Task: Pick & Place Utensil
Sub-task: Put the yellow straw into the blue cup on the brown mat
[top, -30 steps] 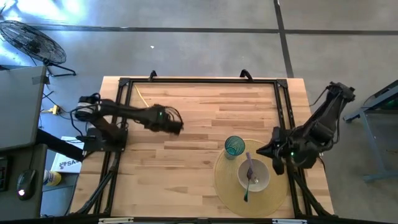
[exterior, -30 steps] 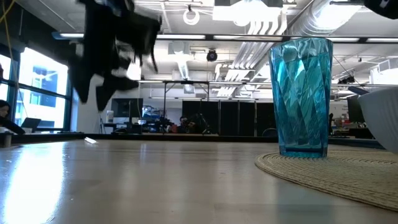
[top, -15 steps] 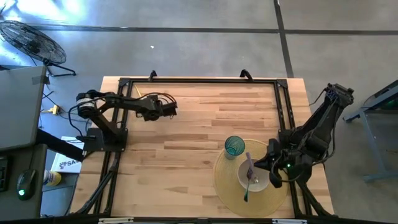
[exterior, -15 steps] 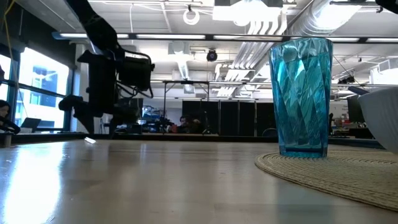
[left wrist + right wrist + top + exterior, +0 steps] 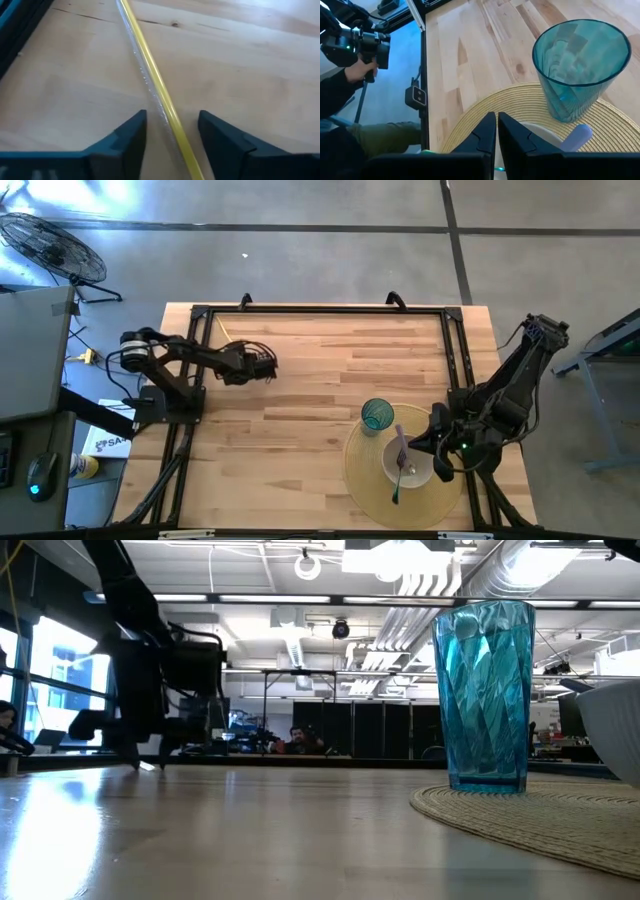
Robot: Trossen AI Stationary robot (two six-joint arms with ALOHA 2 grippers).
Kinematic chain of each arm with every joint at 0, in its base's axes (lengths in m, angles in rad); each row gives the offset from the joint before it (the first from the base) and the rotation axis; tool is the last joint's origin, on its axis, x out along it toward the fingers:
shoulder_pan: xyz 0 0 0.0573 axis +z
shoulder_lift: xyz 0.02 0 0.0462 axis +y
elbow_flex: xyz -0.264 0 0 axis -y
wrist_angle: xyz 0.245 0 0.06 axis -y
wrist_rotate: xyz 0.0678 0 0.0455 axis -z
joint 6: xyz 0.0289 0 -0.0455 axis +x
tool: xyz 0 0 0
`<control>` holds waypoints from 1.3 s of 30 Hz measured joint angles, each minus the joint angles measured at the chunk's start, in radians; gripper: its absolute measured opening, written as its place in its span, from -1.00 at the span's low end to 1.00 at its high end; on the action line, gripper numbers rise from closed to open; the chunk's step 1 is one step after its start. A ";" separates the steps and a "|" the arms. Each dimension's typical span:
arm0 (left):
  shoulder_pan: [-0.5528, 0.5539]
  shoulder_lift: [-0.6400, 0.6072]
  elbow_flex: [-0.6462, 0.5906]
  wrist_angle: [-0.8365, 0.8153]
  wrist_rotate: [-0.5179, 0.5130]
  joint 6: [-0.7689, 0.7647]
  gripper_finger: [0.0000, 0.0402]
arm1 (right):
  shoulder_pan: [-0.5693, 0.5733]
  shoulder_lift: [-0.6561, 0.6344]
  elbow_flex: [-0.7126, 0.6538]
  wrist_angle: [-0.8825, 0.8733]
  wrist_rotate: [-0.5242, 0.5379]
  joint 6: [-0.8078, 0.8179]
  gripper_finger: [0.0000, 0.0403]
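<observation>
A thin yellow straw lies flat on the wooden table near its far left corner. My left gripper points down over it, open, one finger on each side of the straw; I see no touch. In the low view the left arm stands close above the tabletop. My right gripper is shut and hovers beside a white bowl. A purple utensil lies in that bowl, and a green piece runs over its near rim.
A teal glass stands on a round woven placemat with the bowl, right of centre. A black frame runs along the table's far and side edges. Beyond the table, a person's hand holds a device.
My left gripper has come down over the yellow straw, its fingers now low at the tabletop. My right gripper has shifted a little toward the near edge, beside the bowl.
</observation>
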 joint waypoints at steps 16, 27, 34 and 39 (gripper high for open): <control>-0.152 0.003 0.026 -0.045 0.009 -0.054 -0.92 | 0.001 0.000 0.000 0.071 -0.009 -0.025 -0.94; -0.461 0.006 0.388 -0.400 0.086 -0.017 -0.94 | 0.001 0.000 0.000 0.071 -0.007 -0.032 -0.94; -0.628 0.006 0.677 -0.506 -0.238 0.258 -0.94 | 0.001 0.000 0.000 0.070 -0.006 -0.032 -0.94; -0.692 0.005 0.826 -0.438 -0.154 0.756 -0.94 | 0.001 0.000 0.000 0.071 -0.053 -0.016 -0.94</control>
